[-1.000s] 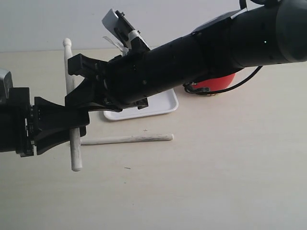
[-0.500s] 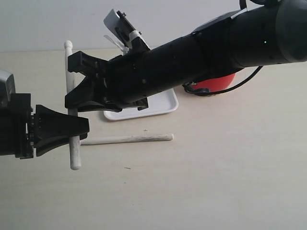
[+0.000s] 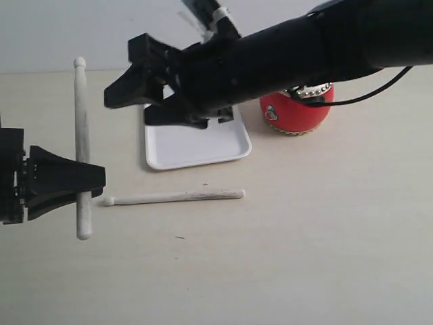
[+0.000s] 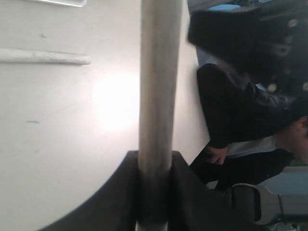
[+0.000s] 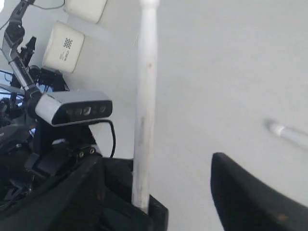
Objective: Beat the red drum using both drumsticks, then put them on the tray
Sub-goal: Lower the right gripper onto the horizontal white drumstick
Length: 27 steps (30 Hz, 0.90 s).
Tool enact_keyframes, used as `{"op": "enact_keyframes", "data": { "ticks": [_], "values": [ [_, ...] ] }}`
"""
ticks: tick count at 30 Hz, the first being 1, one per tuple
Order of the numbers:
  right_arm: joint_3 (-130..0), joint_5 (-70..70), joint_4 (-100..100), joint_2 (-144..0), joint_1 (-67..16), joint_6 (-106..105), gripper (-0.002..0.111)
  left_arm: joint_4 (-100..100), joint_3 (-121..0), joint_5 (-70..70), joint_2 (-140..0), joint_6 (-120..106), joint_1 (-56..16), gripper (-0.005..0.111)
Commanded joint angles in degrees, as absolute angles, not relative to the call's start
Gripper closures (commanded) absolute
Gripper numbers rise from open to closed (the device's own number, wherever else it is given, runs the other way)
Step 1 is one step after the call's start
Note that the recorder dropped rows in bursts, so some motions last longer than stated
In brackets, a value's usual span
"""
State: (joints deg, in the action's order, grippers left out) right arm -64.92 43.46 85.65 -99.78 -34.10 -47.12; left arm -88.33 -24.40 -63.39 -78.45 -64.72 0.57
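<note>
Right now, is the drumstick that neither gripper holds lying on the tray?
No, the loose drumstick lies flat on the table, on the camera side of the tray and apart from its rim.

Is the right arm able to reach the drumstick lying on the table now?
Probably yes. The right gripper is open and empty, and the lying drumstick is uncovered near the tray; the left gripper holds its stick aside.

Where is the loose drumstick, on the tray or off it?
Off it: the loose drumstick lies flat on the table, apart from the tray; the left gripper grips the other drumstick.
</note>
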Motion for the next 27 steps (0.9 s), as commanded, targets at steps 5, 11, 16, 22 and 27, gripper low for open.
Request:
{"op": "enact_keyframes", "data": {
  "ticks": [5, 11, 16, 22, 27],
  "values": [
    [-69.27, 49.06, 63.64, -98.85, -27.64, -42.39, 0.046, -66.09, -27.54, -61.01, -68.23, -48.9, 4.94, 0.107],
    [-79.43, 57.82, 32.84, -103.78, -29.82, -33.09, 0.046, -45.65, -31.73, -57.26, -59.11, -34.76, 4.83, 0.107],
    [-85.7, 63.29, 15.14, -107.84, -34.27, -35.61, 0.046, -37.37, -32.82, -56.29, -51.97, -29.02, 4.83, 0.107],
    [-87.05, 63.26, 6.12, -112.97, -40.6, -47.04, 0.046, -36.98, -32.82, -58.2, -46.04, -26.54, 4.83, 0.107],
    [-87.29, 61.69, 8.62, -119.27, -42.32, -49.99, 0.046, -36.98, -32.82, -60.94, -43.73, -26.3, 4.83, 0.107]
  ]
}}
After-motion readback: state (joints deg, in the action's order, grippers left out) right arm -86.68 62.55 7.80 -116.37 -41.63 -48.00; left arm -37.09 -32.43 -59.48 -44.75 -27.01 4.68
